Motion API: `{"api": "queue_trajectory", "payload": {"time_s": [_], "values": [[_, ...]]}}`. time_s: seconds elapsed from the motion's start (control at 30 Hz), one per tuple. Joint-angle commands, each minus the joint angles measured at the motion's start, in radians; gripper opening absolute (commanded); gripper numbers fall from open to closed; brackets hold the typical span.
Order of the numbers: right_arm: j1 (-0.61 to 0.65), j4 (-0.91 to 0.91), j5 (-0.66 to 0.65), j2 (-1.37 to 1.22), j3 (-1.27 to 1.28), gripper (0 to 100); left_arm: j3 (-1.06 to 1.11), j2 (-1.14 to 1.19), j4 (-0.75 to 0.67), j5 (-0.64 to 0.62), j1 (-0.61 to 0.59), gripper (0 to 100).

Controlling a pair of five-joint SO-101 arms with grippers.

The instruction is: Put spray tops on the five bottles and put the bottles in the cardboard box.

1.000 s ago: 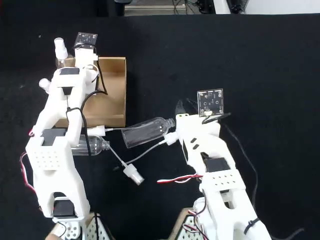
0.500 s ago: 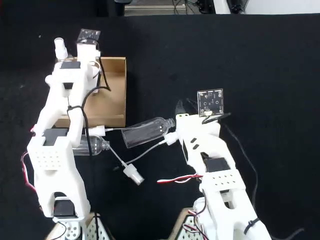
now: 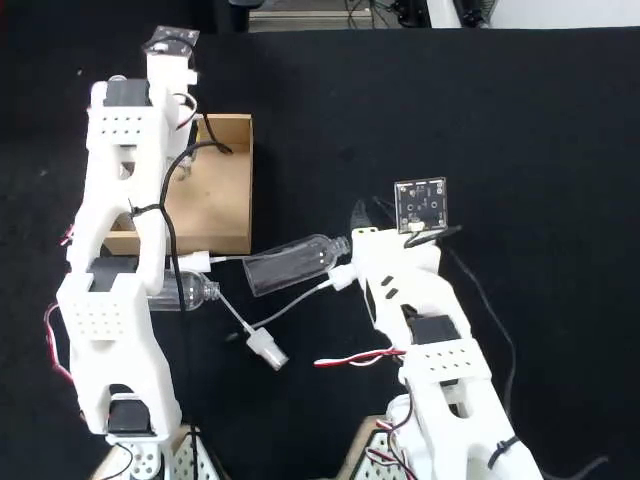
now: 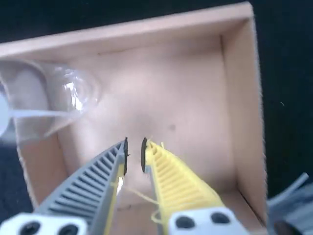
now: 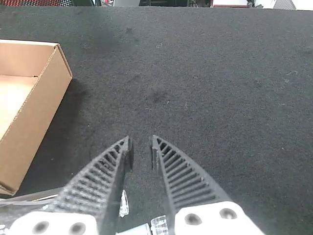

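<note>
Cardboard box (image 4: 242,98) sits toward the far left corner of the table (image 3: 500,120), and the left hand (image 4: 134,149) hangs over its open middle. The tips are narrowed to a thin slit and hold nothing. One clear bottle (image 4: 54,98) lies inside against a wall, with a dip tube showing through it, so I take it to be topped.

The right hand (image 5: 141,147) hovers low over bare table, also narrow and empty. A second bottle (image 3: 295,262) lies on its side just beside it, nearer the middle of the table. A third bottle (image 3: 192,292) lies partly under the left arm, and a loose spray top (image 3: 266,350) with its long thin tube rests toward the near edge. I can make out no more than these three bottles.

Most of the job looks undone, and several things could go wrong. Neither hand is open enough for a bottle, so a reach made as they stand would likely shove the round plastic and set it rolling. The spray top's tube is springy, so a pinch off-centre could flick it away or bend it at the neck. A black cable (image 3: 185,170) droops across the box, and a swing of the left arm might snag the rim and drag the light box.
</note>
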State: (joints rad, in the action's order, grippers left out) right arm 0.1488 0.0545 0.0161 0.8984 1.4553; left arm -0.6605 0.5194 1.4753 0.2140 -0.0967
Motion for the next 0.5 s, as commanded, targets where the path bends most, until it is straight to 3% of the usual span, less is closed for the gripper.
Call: {"api": "queue_trajectory", "payload": {"time_s": [0.0, 0.1, 0.23, 0.47], "values": [[-0.015, -0.031, 0.000, 0.039, -0.012, 5.0, -0.188, -0.025, 0.181, 0.014, 0.013, 6], [-0.015, -0.031, 0.000, 0.039, -0.012, 5.0, -0.275, -0.025, 0.282, 0.051, 0.018, 6], [-0.015, -0.031, 0.000, 0.039, -0.010, 5.0, -0.285, -0.061, 0.287, 0.060, 0.025, 6], [-0.015, -0.031, 0.000, 0.039, -0.008, 5.0, 0.067, -0.416, 0.285, 0.081, 0.116, 6]]}}
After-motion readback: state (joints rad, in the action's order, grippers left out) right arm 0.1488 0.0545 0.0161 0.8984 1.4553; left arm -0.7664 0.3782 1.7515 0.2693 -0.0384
